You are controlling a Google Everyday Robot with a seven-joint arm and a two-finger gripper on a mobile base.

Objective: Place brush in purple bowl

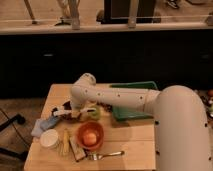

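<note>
My gripper (pixel 73 111) hangs at the end of the white arm (pixel 115 96), low over the left middle of the wooden table (pixel 130 137). Right under it sits a dark bowl (pixel 69 116) that looks purple and is partly hidden by the gripper. A pale stick-like piece (pixel 58 113) pokes out to the left at the gripper; I cannot tell whether it is the brush. A yellowish bristly object (pixel 64 142) lies at the front left of the table.
An orange bowl (pixel 90 135) holding a round fruit stands just in front of the gripper. A green apple (pixel 93 113), a green tray (pixel 134 101), a white cup (pixel 49 139), a blue cloth (pixel 42 127) and a fork (pixel 106 155) also lie on the table.
</note>
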